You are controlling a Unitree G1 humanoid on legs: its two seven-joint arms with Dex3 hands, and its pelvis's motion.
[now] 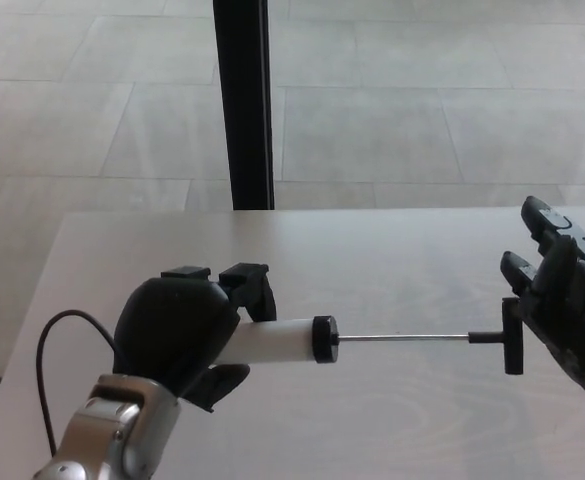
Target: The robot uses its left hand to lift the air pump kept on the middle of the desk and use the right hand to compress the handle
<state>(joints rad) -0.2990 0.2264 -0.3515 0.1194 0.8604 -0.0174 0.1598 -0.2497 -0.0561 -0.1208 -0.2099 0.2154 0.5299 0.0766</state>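
Note:
The air pump (282, 340) has a white barrel with a black end cap, a thin metal rod drawn out to the right, and a black T-handle (512, 335). My left hand (187, 335) is shut on the barrel's left end and holds the pump level above the pale desk (392, 270). At the right edge of the head view my right hand (562, 300) is open, its fingers spread, its palm right beside the T-handle. Whether it touches the handle is unclear.
A black post (244, 100) rises behind the desk's far edge, with tiled floor beyond it. A black cable (47, 375) loops near my left wrist at the desk's left edge.

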